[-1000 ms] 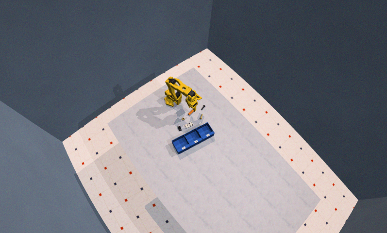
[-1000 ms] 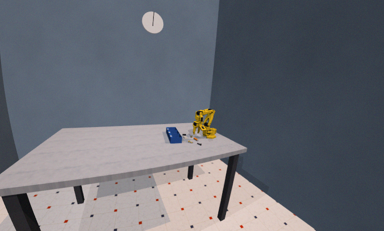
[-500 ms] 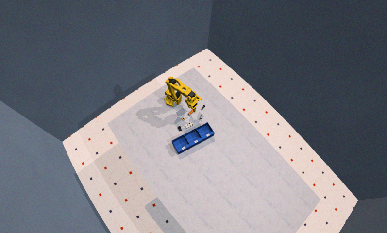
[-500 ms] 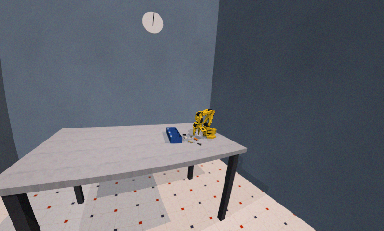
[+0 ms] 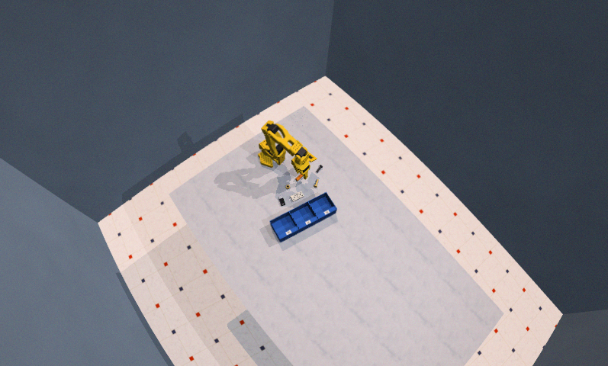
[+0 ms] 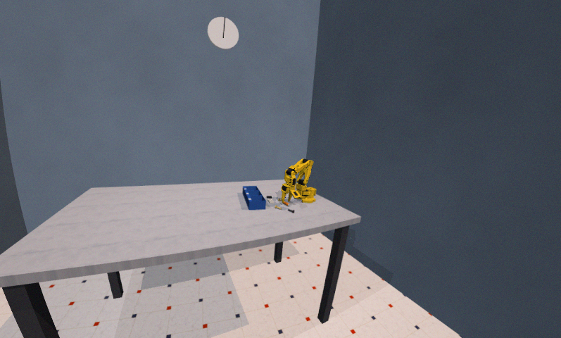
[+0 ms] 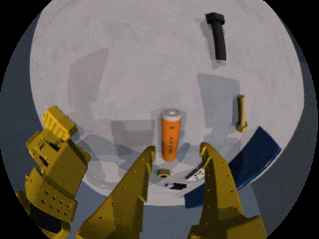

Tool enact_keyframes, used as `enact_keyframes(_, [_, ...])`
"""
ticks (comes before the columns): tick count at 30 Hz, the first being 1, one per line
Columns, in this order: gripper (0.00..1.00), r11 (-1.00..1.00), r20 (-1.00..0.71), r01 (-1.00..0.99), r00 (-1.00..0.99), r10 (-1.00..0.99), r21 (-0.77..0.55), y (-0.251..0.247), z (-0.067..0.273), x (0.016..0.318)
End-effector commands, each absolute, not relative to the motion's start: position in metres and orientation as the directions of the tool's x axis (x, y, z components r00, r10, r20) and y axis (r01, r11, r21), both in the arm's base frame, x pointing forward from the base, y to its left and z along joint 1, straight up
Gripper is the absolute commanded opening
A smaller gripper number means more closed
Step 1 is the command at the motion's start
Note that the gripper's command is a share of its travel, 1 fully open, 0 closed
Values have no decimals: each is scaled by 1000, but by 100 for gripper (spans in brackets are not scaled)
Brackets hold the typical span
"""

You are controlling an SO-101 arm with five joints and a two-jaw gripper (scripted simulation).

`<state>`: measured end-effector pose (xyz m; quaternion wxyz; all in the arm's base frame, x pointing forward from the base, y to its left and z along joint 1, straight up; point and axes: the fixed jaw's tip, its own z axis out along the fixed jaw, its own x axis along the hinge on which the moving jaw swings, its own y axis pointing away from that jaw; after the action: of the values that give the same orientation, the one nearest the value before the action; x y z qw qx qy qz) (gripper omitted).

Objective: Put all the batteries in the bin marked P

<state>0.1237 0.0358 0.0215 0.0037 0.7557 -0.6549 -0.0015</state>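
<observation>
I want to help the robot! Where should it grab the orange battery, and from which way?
Grab the orange battery around its middle, coming straight down from above. It lies flat on the table, a long round shape pointing away between the fingers of the open gripper, so one finger can probably close on each long side. Nothing touches it.

Orange battery (image 7: 170, 134), blue bins (image 5: 303, 216), yellow pincer (image 7: 175, 162).

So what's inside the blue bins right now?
From the top view, all three compartments of the blue bins show only a small white label each, nothing else. The orange battery lies on the table, ahead of the open tool.
</observation>
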Motion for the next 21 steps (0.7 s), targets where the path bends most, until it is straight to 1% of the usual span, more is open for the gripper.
enact_keyframes(1, [21,-157,-2,-988,157,-988,-17,38,19,127])
enact_keyframes(21, [21,-156,-1,-988,156,-988,-11,37,8,126])
